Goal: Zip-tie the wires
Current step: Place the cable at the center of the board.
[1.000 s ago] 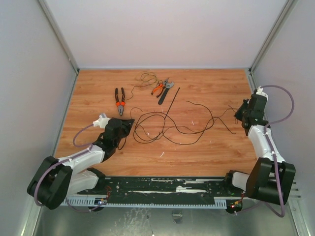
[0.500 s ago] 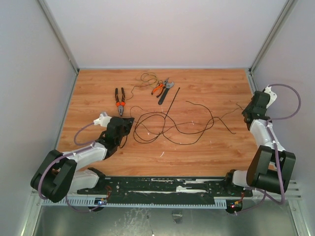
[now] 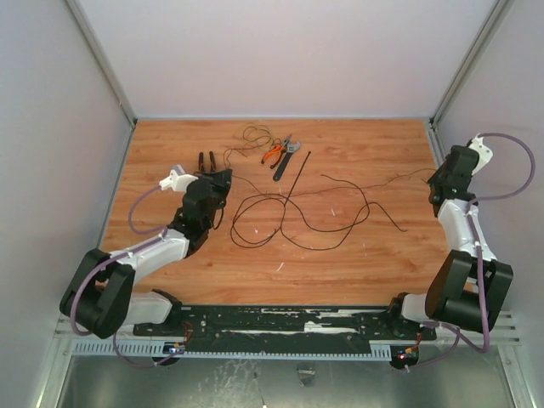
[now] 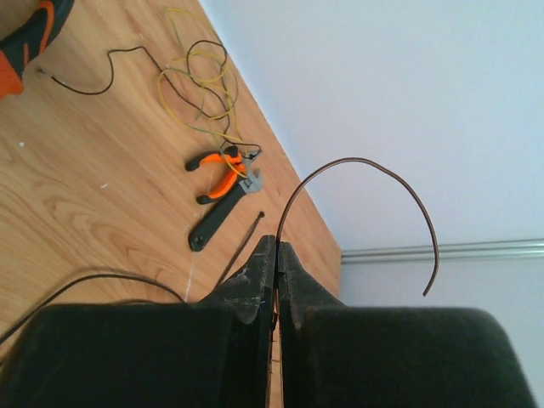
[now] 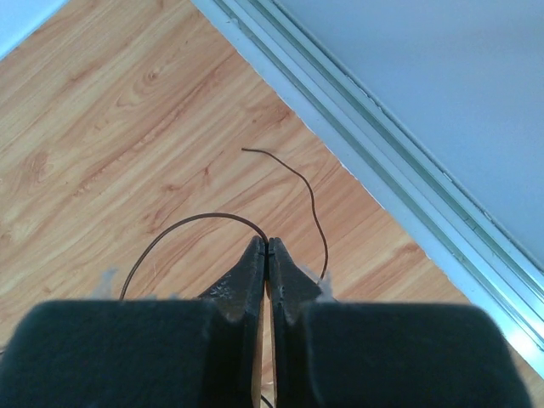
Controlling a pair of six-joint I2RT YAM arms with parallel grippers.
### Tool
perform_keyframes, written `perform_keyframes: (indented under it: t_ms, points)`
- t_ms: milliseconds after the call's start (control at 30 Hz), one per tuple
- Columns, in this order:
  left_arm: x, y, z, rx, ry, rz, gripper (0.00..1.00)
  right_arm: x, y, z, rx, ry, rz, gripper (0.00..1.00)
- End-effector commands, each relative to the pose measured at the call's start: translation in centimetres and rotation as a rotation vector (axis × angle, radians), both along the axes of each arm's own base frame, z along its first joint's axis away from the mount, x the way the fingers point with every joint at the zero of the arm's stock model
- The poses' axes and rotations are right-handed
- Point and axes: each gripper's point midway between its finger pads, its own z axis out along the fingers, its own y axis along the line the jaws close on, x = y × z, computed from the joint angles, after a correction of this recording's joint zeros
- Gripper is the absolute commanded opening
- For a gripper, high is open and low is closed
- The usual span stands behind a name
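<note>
A: So, where are the wires [image 3: 314, 247] lying?

B: They are spreading in loose loops over the middle of the tabletop [image 3: 357, 274], between the two arms. One strand is running out to each side.

A: And the left pincer [image 3: 224, 177], what is it doing?

B: It is clenching on one end of the wires. In the left wrist view the fingers are pressing together. A short piece of wire is rising from the tips in an arch, and its free end is hanging in the air.

A: Is the right pincer [image 3: 436, 180] grasping something too?

B: Yes, it is also clenching on the wires, near the right edge of the tabletop. In its wrist view a strand is coming into the closed tips from the left, and a short tail is curving away over the wood.

A: Where is the zip tie [image 3: 296, 176] resting?

B: It is lying flat and straight at the far side of the loops, with its near end reaching over them. It is lying apart from both pincers.

A: What is sitting near it?

B: The orange pliers [image 3: 272, 153] and a grey wrench [image 3: 286, 161] are lying just beside its far end. The dark-handled pliers [image 3: 206, 160] are showing behind the left pincer, partly hidden by it. A thin yellowish wire [image 3: 253, 136] is curling near the far edge.
</note>
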Motion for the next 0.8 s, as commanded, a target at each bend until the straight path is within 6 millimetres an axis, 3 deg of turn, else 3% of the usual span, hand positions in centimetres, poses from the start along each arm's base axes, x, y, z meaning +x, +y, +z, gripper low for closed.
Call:
perform_keyframes:
  t_ms: [0,100,200,367,600,767]
  points:
    - [0.9,0.8,-1.1,0.066,-0.012,0.041,0.00,-0.5,-0.5,-0.9,-0.003,0.005,-0.018,0.00]
    - [1.0,0.8,-3.8,0.076,0.017,0.044,0.00,-1.0,0.1,-2.9,0.022,0.033,-0.005,0.00]
    - [0.9,0.2,-5.0,0.102,0.035,0.033,0.00,-1.6,0.7,-4.5,0.031,0.061,0.009,0.00]
    - [-0.3,0.1,-4.2,0.220,0.005,0.081,0.00,-2.6,0.8,-5.9,0.026,0.094,0.008,0.00]
    - [-2.6,1.4,-6.6,0.190,0.070,0.099,0.00,-3.1,1.7,-7.6,0.056,0.113,0.027,0.00]
    - [-3.5,2.2,-6.4,0.202,0.066,0.115,0.00,-3.6,2.3,-8.2,0.085,0.113,0.025,0.00]
